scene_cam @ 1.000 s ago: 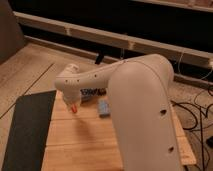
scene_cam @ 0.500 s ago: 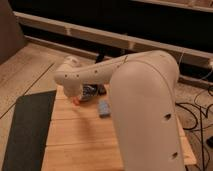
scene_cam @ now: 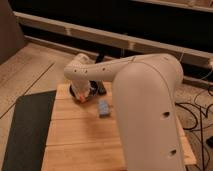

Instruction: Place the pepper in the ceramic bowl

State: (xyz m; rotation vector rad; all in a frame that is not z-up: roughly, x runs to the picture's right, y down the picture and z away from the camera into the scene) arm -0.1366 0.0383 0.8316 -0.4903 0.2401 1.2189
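Note:
The orange-red pepper (scene_cam: pixel 80 98) shows right at the tip of my gripper (scene_cam: pixel 82 94), over the far left part of the wooden table (scene_cam: pixel 80 140). The pepper is held, not lying on the wood. A dark shape under the gripper, mostly hidden by my white arm (scene_cam: pixel 145 105), looks like the ceramic bowl (scene_cam: pixel 99 88). The pepper is over it, not in it.
A blue rectangular block (scene_cam: pixel 104 107) lies on the table just right of and in front of the gripper. A black mat (scene_cam: pixel 27 130) covers the floor left of the table. Cables (scene_cam: pixel 197 115) lie on the floor at the right. A dark wall runs behind.
The gripper tip and the pepper have shifted a little right and away from the camera, towards the dark bowl. The blue block has stayed put.

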